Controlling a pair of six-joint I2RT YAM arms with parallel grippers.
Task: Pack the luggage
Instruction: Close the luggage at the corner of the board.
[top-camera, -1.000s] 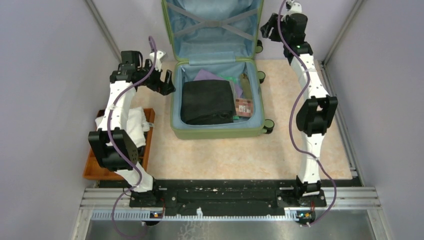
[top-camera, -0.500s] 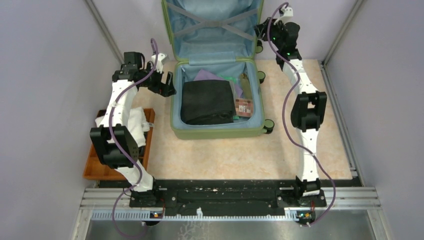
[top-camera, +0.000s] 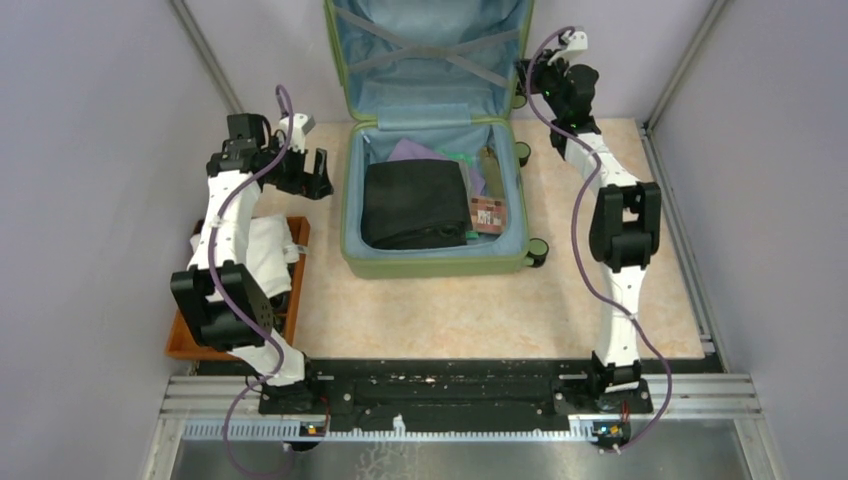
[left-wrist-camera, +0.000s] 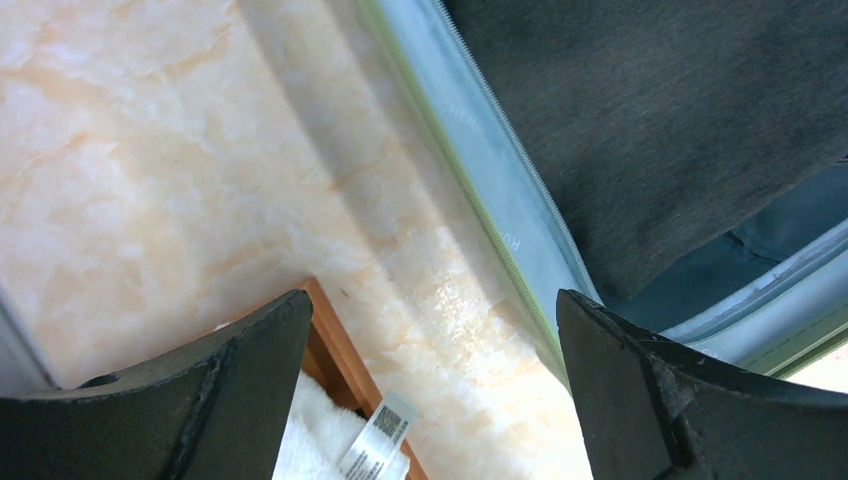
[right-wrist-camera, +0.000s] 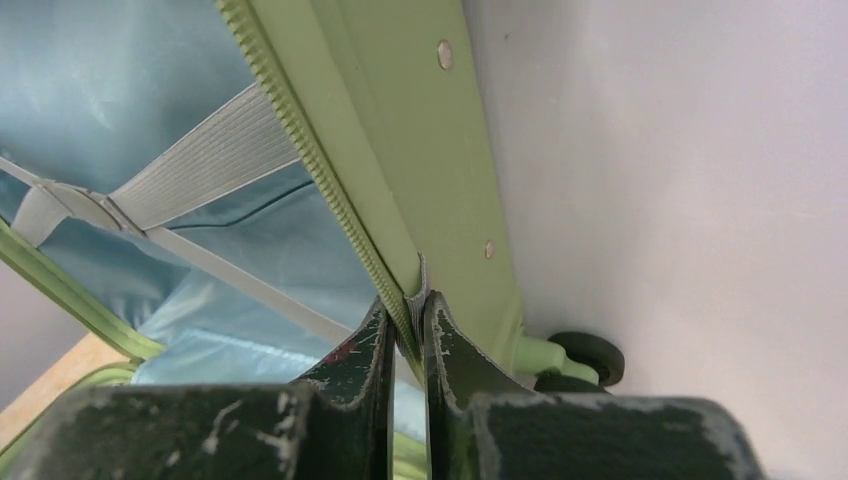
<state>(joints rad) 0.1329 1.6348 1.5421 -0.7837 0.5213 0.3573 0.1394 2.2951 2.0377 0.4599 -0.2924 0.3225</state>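
The luggage (top-camera: 430, 265) lies open on the table (top-camera: 450, 310), its lid (top-camera: 400, 90) raised at the back. My right gripper (right-wrist-camera: 408, 325) is pinched tight on the lid's right zipper edge (right-wrist-camera: 300, 130). My left gripper (left-wrist-camera: 430, 295) hangs wide apart, holding nothing, above the table between the luggage's left wall and the tray (left-wrist-camera: 335, 345).

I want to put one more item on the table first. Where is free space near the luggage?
Widest: bare table between the luggage front wall and the arms' base rail. A second strip lies between the luggage and the right arm. Left is crowded: orange tray with white cloth.
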